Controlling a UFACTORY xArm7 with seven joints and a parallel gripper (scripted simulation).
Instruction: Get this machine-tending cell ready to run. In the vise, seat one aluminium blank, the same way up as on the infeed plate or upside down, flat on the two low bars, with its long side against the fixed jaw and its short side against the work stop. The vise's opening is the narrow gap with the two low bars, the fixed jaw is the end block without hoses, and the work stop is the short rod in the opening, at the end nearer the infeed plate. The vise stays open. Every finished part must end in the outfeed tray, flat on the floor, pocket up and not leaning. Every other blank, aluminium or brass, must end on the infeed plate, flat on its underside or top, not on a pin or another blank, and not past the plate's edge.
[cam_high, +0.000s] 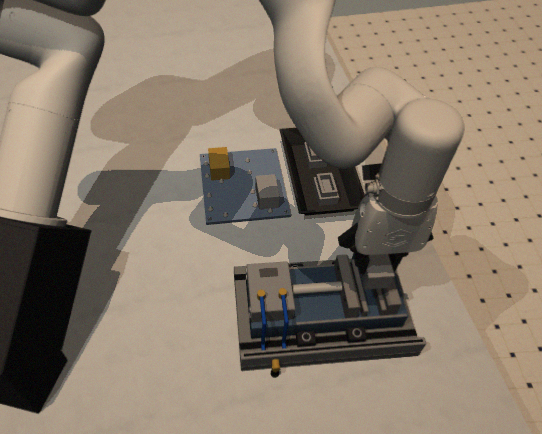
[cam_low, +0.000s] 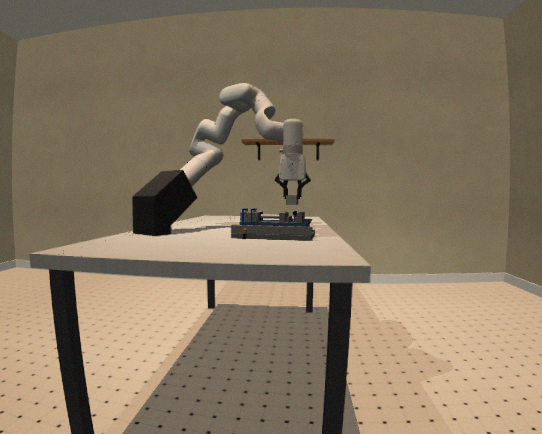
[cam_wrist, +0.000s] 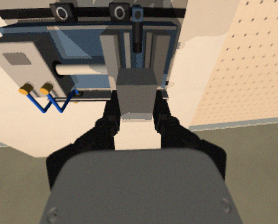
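An aluminium blank (cam_wrist: 136, 95) is held in the pincer (cam_wrist: 138, 120), whose fingers are closed about halfway against its two sides. In the exterior view the blank (cam_low: 291, 200) is carried clear above the vise (cam_low: 272, 231), not touching it. Seen from the top, the pincer hangs at about 3 o'clock of the vise (cam_high: 327, 345), over the narrow gap beside the fixed jaw (cam_high: 391, 295), with the hosed block (cam_high: 268, 290) at 9 o'clock. A second aluminium blank (cam_high: 269, 190) and a brass blank (cam_high: 219, 163) are seen on the infeed plate (cam_high: 220, 210); the brass one seems to be perched on pins or tilted, though this cannot be settled. Two finished parts (cam_high: 327, 184) appear to lie in the outfeed tray (cam_high: 300, 200), at 12 o'clock of the vise.

The step in hand is judged to be the loading of the vise. A straight descent is called for next, the blank kept level, then pressed against the fixed jaw and the work stop before release.
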